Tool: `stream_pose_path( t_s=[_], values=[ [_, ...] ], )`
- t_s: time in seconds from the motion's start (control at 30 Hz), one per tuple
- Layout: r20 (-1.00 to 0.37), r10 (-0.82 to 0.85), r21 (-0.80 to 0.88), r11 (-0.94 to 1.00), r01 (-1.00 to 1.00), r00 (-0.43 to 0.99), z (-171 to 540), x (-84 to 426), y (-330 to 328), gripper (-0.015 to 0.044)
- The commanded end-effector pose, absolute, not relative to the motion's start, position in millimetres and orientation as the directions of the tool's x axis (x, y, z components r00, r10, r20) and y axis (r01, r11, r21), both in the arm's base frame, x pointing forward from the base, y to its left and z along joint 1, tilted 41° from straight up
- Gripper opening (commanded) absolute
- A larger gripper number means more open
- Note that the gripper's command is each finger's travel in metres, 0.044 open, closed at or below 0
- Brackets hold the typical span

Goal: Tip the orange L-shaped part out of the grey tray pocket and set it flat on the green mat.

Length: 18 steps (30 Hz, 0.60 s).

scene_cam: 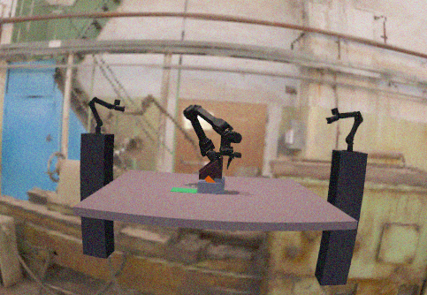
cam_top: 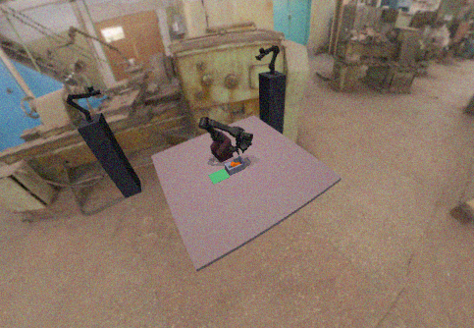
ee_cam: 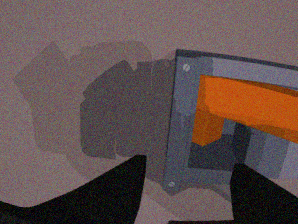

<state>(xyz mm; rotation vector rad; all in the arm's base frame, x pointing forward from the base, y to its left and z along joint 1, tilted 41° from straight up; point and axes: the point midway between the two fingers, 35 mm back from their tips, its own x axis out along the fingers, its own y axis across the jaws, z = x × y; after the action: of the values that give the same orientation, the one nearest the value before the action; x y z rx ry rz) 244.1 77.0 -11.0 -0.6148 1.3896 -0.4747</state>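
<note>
- The end effector (scene_cam: 230,162) hangs above the grey tray (scene_cam: 211,187) on the table (scene_cam: 260,208), fingers partly apart and holding nothing.
- The orange L-shaped part (ee_cam: 246,106) sits in the tray's pocket, one end tipped up above the rim — the exterior view shows an orange peak (how steeply it stands I cannot tell).
- The green mat (scene_cam: 184,190) lies just beside the tray, bare of the part.
- Risk, as I judge it: the raised end may drop back flush if a finger nudges it on the descent.
- A pinch landing off-centre — or fingers too narrow to straddle the end — could push the part down instead of gripping it.
</note>
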Motion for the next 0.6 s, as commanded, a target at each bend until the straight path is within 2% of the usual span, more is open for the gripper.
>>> stream_pose_path(
  t_s=[0.0, 0.3, 0.33, 0.43, 0.57],
  values=[
    [-0.755, -0.642, -0.652, 0.757, -0.048, 0.132, -11, 244, 77, 0.0180],
    [-0.755, -0.642, -0.652, 0.757, -0.048, 0.132, -11, 244, 77, 0.0180],
    [-0.755, -0.642, -0.653, 0.755, -0.062, 0.132, -11, 244, 77, 0.0206],
    [-0.756, -0.641, -0.654, 0.733, -0.185, 0.132, -7, 246, 73, 0.0280],
    [-0.757, -0.640, -0.616, 0.633, -0.469, 0.131, 4, 250, 63, 0.0280]
  ],
)
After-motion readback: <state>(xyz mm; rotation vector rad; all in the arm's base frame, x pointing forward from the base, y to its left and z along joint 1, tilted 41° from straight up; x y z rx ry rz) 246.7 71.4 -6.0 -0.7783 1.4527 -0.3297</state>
